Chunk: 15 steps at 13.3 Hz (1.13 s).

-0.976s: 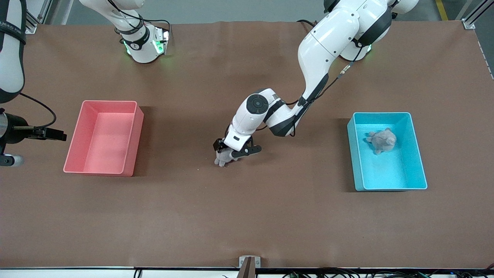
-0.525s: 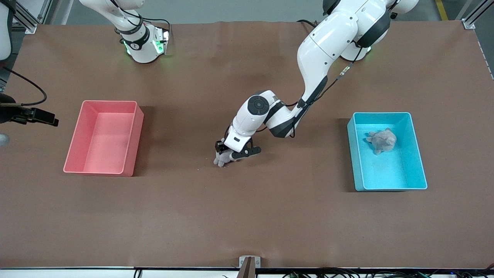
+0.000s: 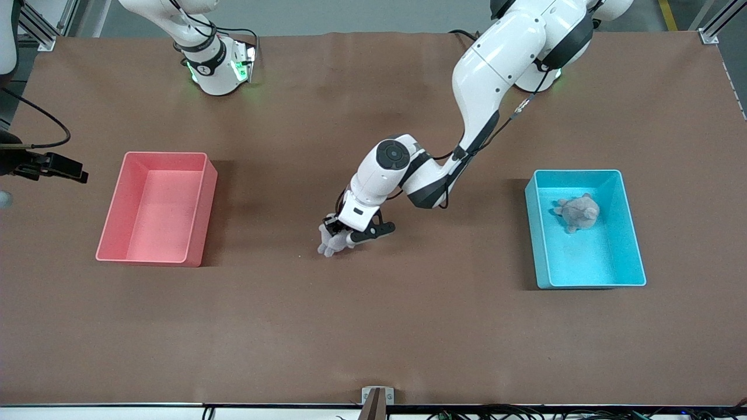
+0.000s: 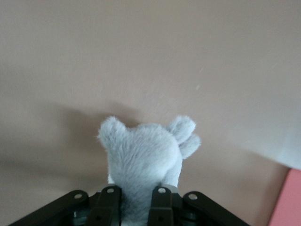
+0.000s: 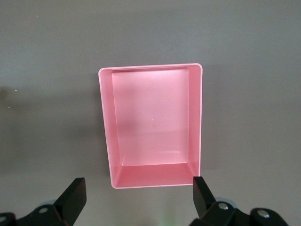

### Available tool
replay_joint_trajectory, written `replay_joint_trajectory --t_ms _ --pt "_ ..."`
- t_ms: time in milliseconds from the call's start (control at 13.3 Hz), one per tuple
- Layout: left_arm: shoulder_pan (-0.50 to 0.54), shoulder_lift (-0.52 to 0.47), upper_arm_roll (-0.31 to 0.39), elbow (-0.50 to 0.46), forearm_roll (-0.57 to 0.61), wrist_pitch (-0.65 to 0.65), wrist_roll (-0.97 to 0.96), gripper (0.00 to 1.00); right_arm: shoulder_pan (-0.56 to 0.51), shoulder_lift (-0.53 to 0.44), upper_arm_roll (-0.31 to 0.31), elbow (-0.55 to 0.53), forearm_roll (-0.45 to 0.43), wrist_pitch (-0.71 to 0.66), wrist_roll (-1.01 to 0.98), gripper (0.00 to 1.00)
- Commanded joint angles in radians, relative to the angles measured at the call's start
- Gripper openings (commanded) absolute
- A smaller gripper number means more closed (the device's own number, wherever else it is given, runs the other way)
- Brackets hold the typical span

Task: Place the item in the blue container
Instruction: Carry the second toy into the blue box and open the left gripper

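Note:
My left gripper is shut on a grey plush toy and holds it just above the middle of the table. In the left wrist view the toy fills the space between the fingers of the left gripper. The blue container stands toward the left arm's end of the table. Inside it lies a second grey plush toy. My right gripper hangs open and empty, high above the table by the pink bin.
The pink bin stands empty toward the right arm's end of the table. Bare brown tabletop stretches between the held toy and the blue container. A small bracket sits at the table edge nearest the front camera.
The left gripper has risen a little with the grey toy, which now hangs off the table. The right arm has shifted at the edge of the front view.

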Motion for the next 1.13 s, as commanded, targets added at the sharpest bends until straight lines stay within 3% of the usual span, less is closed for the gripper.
replay_joint_trajectory --t_ms 0,225,601,751,1051 --pt "0.058 -0.141 0.005 -0.071 -0.009 -0.131 0.002 0.19 0.005 -0.056 -0.009 -0.055 -0.015 0.022 -0.006 1.0" --pt "0.166 -0.357 -0.009 -0.242 -0.012 -0.307 0.114 0.18 -0.003 -0.091 -0.007 -0.066 -0.015 0.014 -0.007 1.0" --pt "0.462 -0.652 -0.061 -0.497 -0.012 -0.508 0.506 0.19 -0.005 -0.171 -0.007 -0.129 -0.013 0.025 -0.009 1.0" --pt "0.589 -0.698 -0.061 -0.556 -0.012 -0.511 0.693 0.18 -0.005 -0.2 -0.006 -0.131 -0.013 0.017 -0.009 1.0" --pt "0.783 -0.646 -0.055 -0.562 0.013 -0.519 0.996 0.18 -0.015 -0.211 -0.006 -0.132 -0.003 0.006 -0.009 1.0"
